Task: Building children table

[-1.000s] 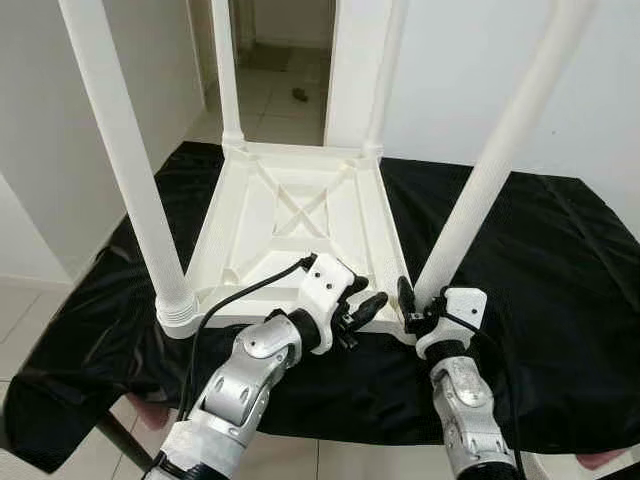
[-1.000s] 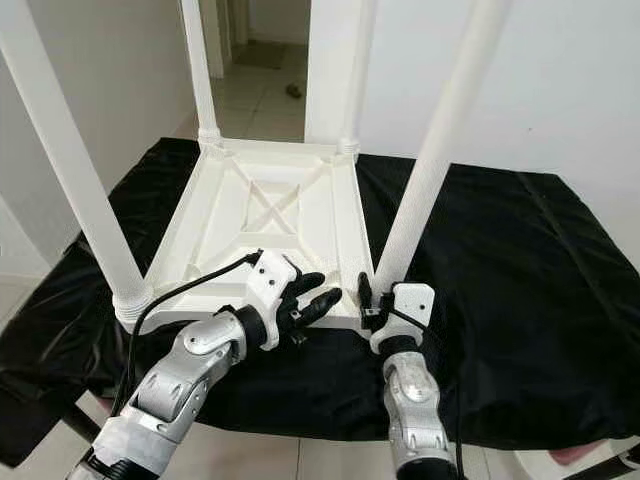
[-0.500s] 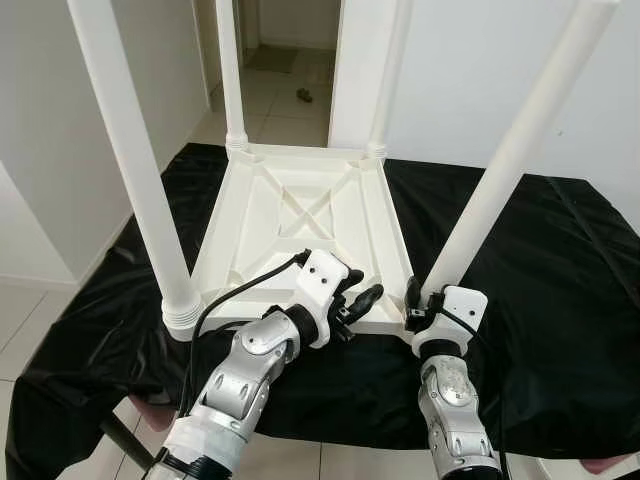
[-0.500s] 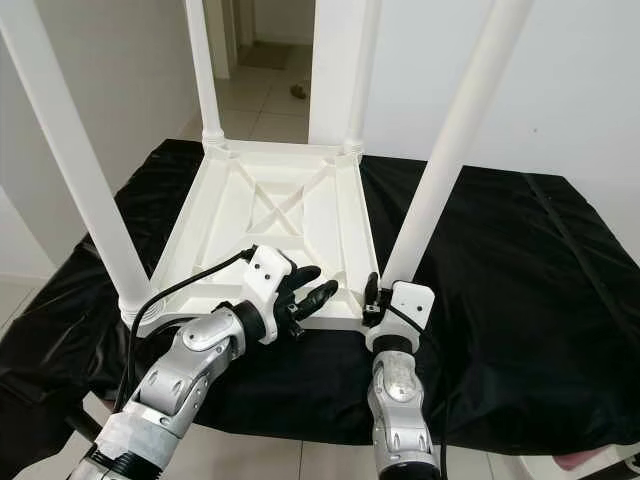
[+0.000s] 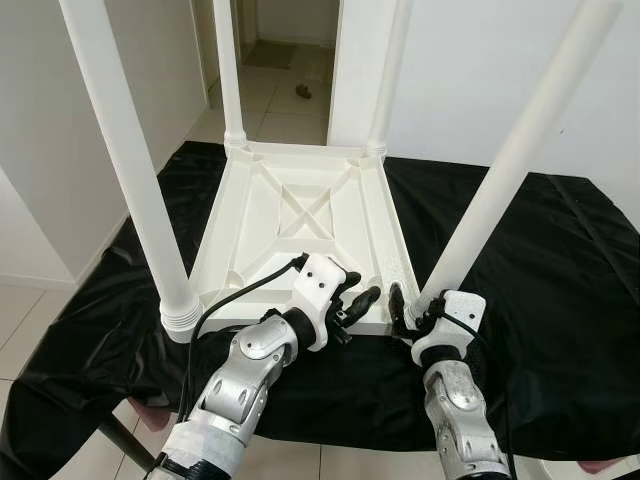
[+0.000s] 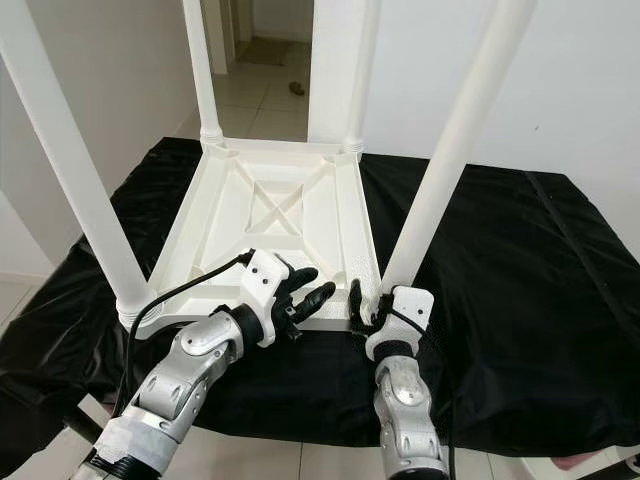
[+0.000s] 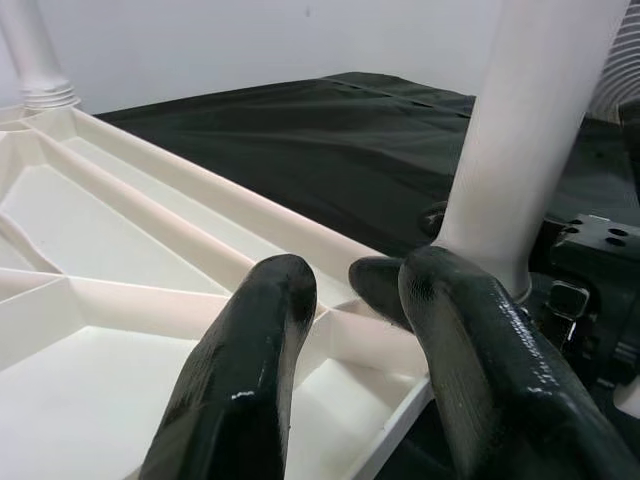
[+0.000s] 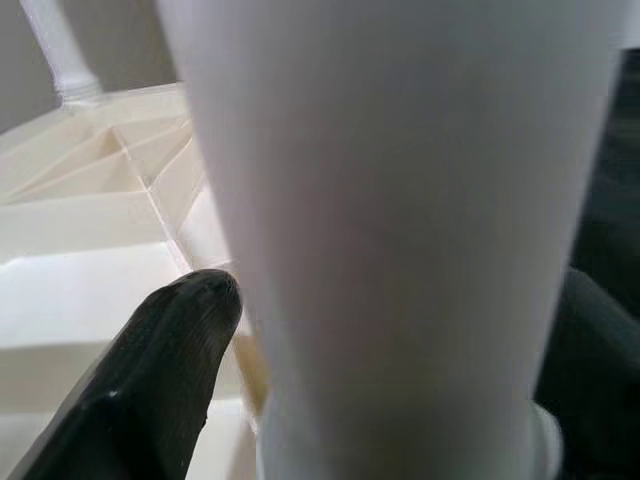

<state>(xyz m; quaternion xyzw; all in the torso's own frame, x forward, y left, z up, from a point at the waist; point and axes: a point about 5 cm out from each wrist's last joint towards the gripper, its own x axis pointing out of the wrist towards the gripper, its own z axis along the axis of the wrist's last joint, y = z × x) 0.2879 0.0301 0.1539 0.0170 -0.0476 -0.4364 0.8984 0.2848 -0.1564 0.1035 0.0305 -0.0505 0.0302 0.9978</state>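
Observation:
A white plastic children's table [image 5: 300,215] lies upside down on a black cloth, all its legs pointing up. My left gripper [image 5: 358,293] hovers open over the near rim of the tabletop's underside, nothing between its fingers [image 7: 250,350]. My right gripper [image 5: 418,305] is at the foot of the near right leg [image 5: 500,190]. One finger [image 8: 160,390] stands on each side of that leg [image 8: 400,250], and the finger on the table side stands slightly off it. The near left leg [image 5: 130,170] stands in its corner socket.
The black cloth [image 5: 560,260] covers the whole work surface and hangs over its front edge. White walls close in at left and right. Behind the table, an open doorway [image 5: 280,60] leads onto a tiled floor.
The right gripper's visible finger has spread away from the leg's foot toward the left gripper. The left gripper has barely moved. The camera shifted slightly.

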